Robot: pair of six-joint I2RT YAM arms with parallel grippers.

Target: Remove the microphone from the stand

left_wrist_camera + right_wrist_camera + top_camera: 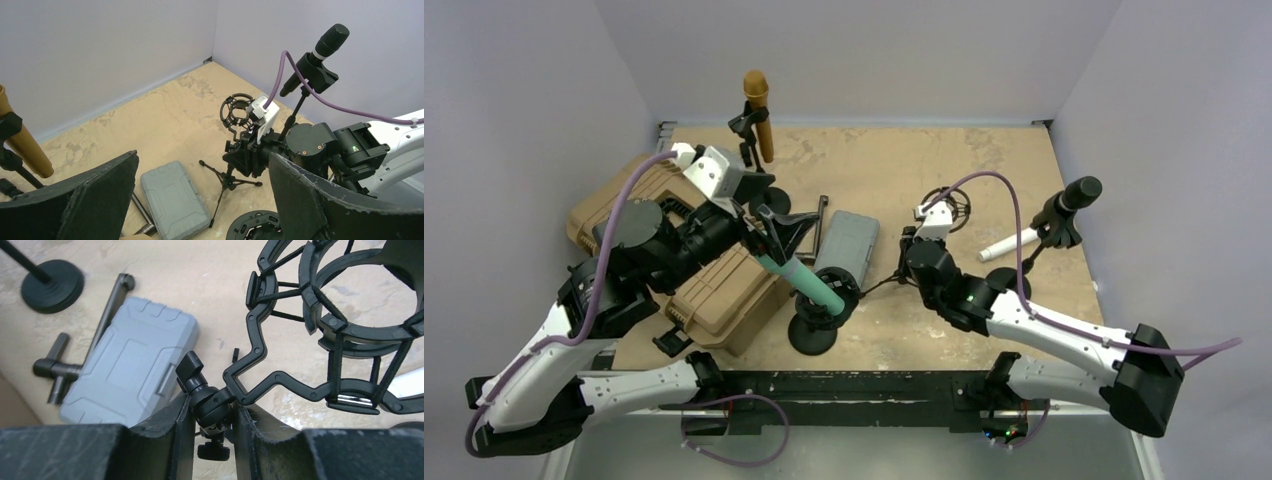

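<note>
A teal microphone (804, 282) leans in the holder of a black round-base stand (812, 335) at the front middle. My left gripper (781, 228) hovers at the microphone's upper end; its jaws stand wide open with nothing between them in the left wrist view (204, 156). My right gripper (911, 248) is shut on the black ball joint (212, 401) of a small tripod stand. That stand's shock mount (360, 330) is empty. A white microphone (1009, 243) lies on the table to its right.
A gold microphone (759, 115) stands clipped at the back left. A black microphone (1074, 198) is on a stand at the right. A grey case (846, 243) and T-handle tool (822, 215) lie mid-table. Tan cases (724, 290) sit at the left.
</note>
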